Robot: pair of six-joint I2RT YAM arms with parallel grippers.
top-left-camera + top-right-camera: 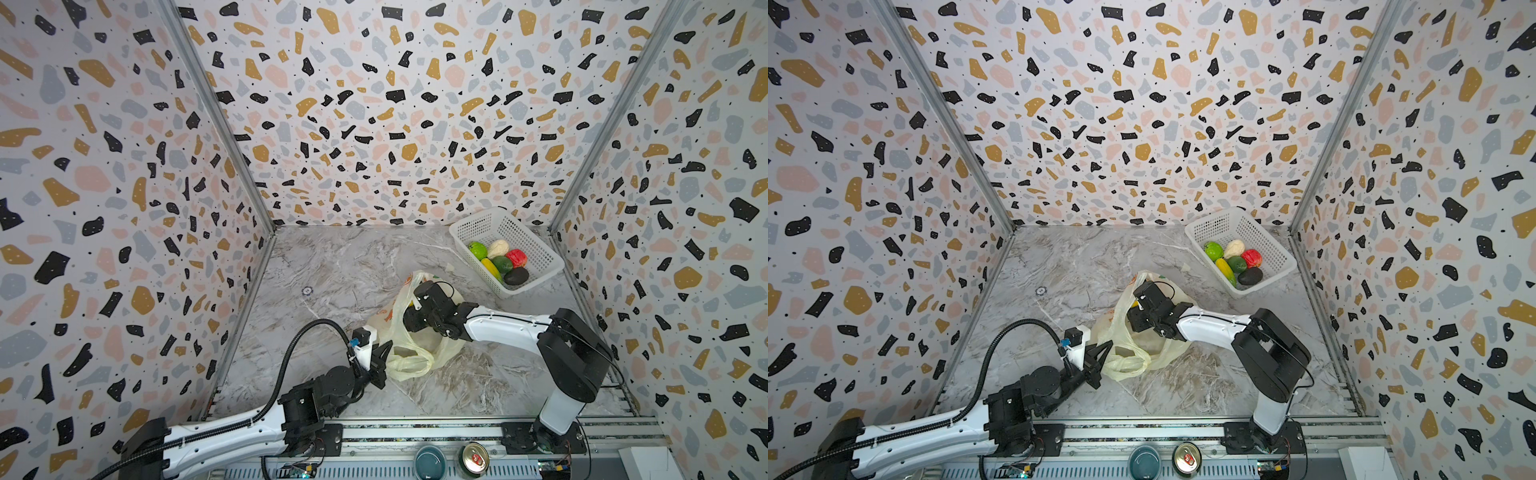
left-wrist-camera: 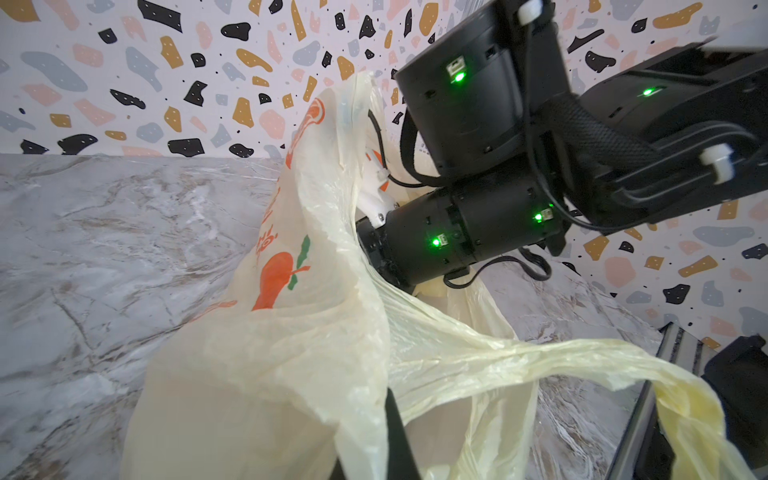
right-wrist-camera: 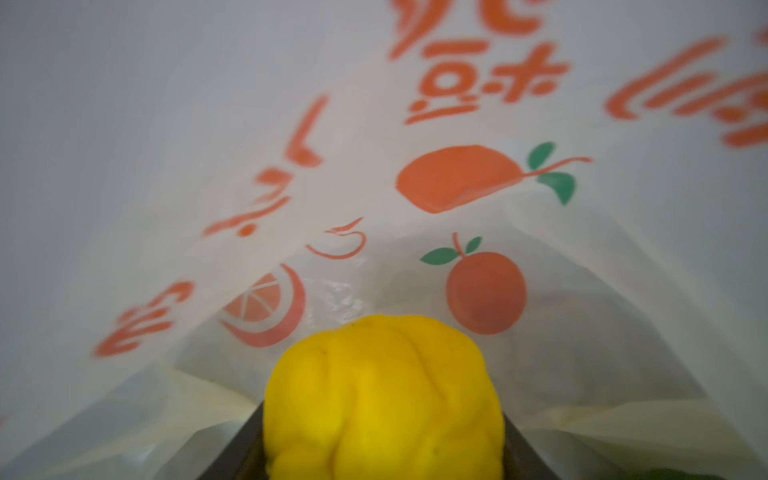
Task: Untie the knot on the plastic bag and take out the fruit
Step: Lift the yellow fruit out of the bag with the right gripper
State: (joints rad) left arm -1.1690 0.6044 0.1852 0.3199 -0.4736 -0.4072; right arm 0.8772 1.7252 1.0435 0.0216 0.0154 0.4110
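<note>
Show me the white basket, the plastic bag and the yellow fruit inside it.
white basket (image 1: 534,243), in a top view, far mesh wall.
plastic bag (image 2: 249,374), left wrist view, its lower side.
yellow fruit (image 3: 382,395), right wrist view, its middle.

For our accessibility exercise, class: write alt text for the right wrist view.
A lumpy yellow fruit sits gripped between the right gripper's dark fingers, inside the pale plastic bag, whose wall shows orange fruit prints.

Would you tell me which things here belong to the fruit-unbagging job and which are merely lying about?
Job: plastic bag; yellow fruit inside it; white basket; fruit in it.
Lying about: teal bowl; drink can; small round disc.
</note>
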